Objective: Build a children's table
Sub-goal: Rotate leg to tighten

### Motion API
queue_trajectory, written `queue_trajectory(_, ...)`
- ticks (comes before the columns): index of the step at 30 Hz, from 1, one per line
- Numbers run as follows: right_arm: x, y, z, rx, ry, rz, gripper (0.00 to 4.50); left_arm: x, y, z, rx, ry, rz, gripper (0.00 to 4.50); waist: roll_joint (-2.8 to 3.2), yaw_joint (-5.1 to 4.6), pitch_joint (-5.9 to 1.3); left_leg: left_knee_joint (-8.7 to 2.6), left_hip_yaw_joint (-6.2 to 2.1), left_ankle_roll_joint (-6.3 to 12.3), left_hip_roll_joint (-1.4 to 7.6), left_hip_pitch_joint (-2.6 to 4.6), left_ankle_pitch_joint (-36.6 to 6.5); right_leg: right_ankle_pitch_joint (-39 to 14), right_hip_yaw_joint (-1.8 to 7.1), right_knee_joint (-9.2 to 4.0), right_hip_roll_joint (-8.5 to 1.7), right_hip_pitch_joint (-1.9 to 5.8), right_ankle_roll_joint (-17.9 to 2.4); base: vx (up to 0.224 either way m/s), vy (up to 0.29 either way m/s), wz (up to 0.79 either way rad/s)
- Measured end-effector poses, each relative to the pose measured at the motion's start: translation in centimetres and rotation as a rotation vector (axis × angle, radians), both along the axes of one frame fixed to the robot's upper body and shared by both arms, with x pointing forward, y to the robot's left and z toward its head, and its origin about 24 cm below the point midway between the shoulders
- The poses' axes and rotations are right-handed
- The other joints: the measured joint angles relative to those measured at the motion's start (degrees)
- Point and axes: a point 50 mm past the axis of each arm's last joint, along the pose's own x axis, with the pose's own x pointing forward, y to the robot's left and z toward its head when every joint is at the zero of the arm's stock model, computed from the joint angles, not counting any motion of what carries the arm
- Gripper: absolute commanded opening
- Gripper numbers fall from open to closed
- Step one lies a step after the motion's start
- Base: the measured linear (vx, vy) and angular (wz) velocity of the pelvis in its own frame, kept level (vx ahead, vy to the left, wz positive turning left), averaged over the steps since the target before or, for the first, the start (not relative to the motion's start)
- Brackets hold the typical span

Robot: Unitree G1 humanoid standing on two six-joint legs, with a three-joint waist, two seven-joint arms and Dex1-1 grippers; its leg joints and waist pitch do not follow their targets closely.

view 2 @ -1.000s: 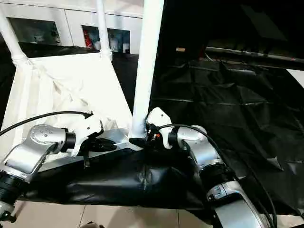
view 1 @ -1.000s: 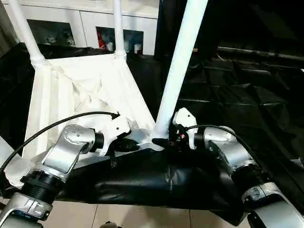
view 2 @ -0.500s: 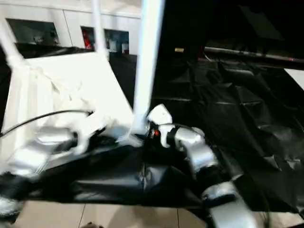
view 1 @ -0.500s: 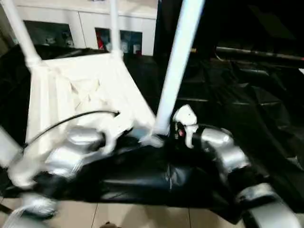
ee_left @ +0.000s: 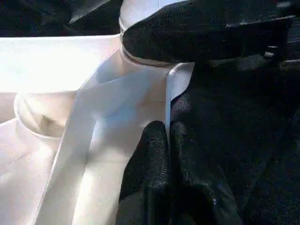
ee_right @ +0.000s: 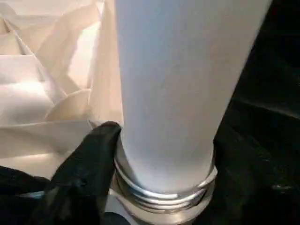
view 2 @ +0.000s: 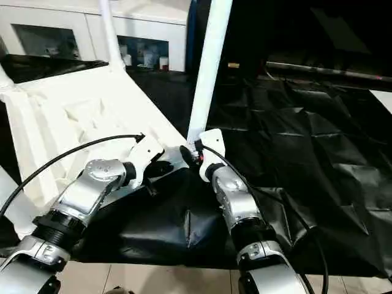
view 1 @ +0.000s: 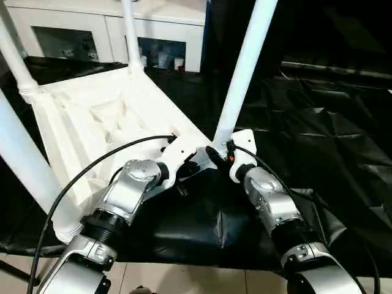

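The children's table lies upside down: its white ribbed top (view 1: 104, 116) rests on a black sheet, and white legs stand up from its corners. At the near right corner rises one leg (view 1: 245, 67). My right gripper (view 1: 215, 154) is closed around the base of that leg, with one black finger (ee_right: 89, 159) pressed against its threaded collar. Just to the left, my left gripper (view 1: 197, 165) is shut on the thin rim (ee_left: 167, 93) of the top beside that corner socket. Other legs stand at the near left (view 1: 30, 165), far left (view 1: 15, 61) and far right (view 1: 130, 30).
The crumpled black sheet (view 1: 318, 122) covers the surface to the right and front, and its front edge hangs over a tiled floor (view 1: 184, 278). A white cabinet with glass doors (view 1: 79, 30) stands behind the table.
The top's near right corner has moved away from me and the top has turned, with both grippers staying on that corner. The near left leg has come into view.
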Motion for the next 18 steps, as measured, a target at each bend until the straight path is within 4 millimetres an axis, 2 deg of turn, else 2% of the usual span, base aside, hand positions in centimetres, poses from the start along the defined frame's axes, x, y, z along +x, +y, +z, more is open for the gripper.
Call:
queue_trajectory(1, -0.1, -0.1, 0.0, 0.011, 0.0, 0.007, 3.59, 0.0, 0.1, 0.0, 0.003, -0.001, -0.003, 0.0, 0.01, -0.05, 0.0, -0.03, 0.0, 0.0, 0.0, 0.01, 0.0, 0.0, 0.0, -0.01, 0.0, -0.01, 0.0, 0.0, 0.0, 0.0)
queue_trajectory(2, -0.2, -0.4, 0.1, 0.019, -0.005, 0.042, 3.84, 0.0, 0.4, 0.1, 0.011, -0.01, -0.019, 0.0, 0.03, -0.13, 0.02, -0.07, 0.0, 0.0, 0.0, -0.01, 0.0, 0.0, 0.0, -0.01, 0.0, -0.06, 0.0, 0.0, 0.0, 0.0)
queue_trajectory(6, -0.6, -1.6, 0.9, -0.031, -0.021, 0.203, 4.05, -0.2, 1.4, 0.4, 0.02, -0.012, -0.053, 0.0, 0.04, -0.19, 0.02, -0.31, 0.01, -0.01, 0.0, -0.09, 0.0, 0.0, -0.02, -0.03, 0.04, -0.25, 0.1, 0.0, 0.0, 0.0)
queue_trajectory(11, -1.6, -3.9, 2.4, -0.139, -0.042, 0.446, 4.05, -0.8, 2.7, 0.6, 0.0, 0.004, -0.112, 0.0, 0.0, -0.16, 0.01, -0.69, 0.06, -0.06, 0.01, -0.11, 0.0, -0.2, -0.05, -0.04, 0.08, -0.34, 0.0, 0.0, 0.0, 0.0)
queue_trajectory(18, -2.9, -5.4, 2.9, -0.215, -0.009, 0.655, 4.05, -2.6, 5.8, 0.9, -0.013, 0.091, -0.273, 0.0, -0.07, 0.06, 0.06, -0.76, 0.06, -0.11, 0.04, -0.13, -0.1, -0.4, -0.11, 0.02, 0.09, -0.38, -0.1, 0.0, 0.0, 0.0)
